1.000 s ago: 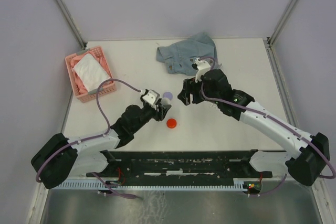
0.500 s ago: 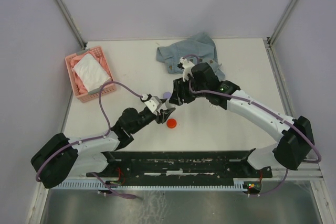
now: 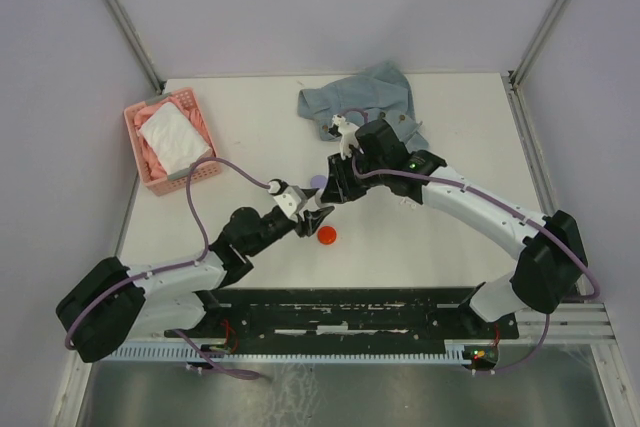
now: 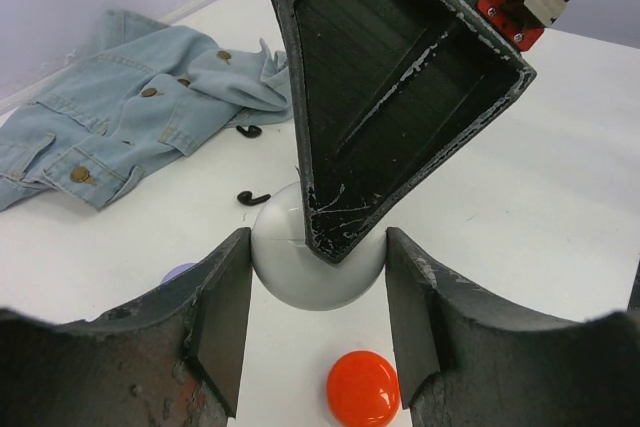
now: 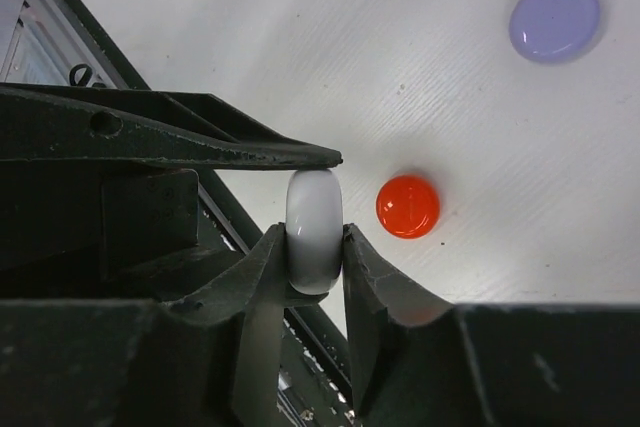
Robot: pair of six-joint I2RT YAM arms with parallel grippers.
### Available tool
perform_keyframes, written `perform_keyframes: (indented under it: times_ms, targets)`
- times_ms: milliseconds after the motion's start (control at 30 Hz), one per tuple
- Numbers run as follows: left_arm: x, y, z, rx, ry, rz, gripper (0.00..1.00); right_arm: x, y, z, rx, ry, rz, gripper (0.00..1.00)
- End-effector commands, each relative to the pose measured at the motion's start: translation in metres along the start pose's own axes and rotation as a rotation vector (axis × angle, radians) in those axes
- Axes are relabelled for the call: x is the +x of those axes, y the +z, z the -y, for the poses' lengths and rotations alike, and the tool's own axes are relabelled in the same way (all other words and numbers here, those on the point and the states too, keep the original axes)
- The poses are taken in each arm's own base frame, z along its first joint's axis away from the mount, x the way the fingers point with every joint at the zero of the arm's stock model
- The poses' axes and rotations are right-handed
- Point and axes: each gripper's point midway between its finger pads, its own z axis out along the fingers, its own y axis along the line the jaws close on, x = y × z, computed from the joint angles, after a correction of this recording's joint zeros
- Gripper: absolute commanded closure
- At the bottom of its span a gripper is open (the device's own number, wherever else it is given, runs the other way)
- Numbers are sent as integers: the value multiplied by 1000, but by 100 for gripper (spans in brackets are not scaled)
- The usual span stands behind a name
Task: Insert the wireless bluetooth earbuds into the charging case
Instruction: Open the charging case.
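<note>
**Both pincers clamped on one white charging case, earbuds loose on the counter**

At the far left of the counter (image 3: 250,117) sits a pink basket (image 3: 131,133) holding a white cloth. The left pincer (image 4: 178,344) has a finger pressed to each side of the white charging case's (image 4: 300,282) round rim. The right pincer (image 5: 315,247) reaches in from the opposite side and pinches the same case across its two flat faces. A red case (image 3: 327,235) lies on the counter just beside the joined pincers, and a lilac case (image 5: 555,19) lies a little beyond. Two black earbuds (image 4: 252,197) lie on the bare counter beyond the white case, just beside the hem of a crumpled denim jacket (image 4: 130,117), outside any case.
</note>
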Motion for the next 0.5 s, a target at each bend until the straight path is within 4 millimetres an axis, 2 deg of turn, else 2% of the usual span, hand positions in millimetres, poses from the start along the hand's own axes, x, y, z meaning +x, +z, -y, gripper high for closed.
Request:
perform_keyframes:
  times_ms: [0,100,233,467]
  targets:
    - [-25,0,2,17,58,83,49,-21,-7,-11,-27,-63,44,71]
    - [-24,-2,2,24,64,69,41,-24,-13,-12,-25,-111,48,79]
    - [-24,-6,5,41,67,61,32,-27,-23,-9,1,-180,51,82]
    - [-26,-8,16,141,30,52,29,-27,-39,-11,-17,-314,42,84]
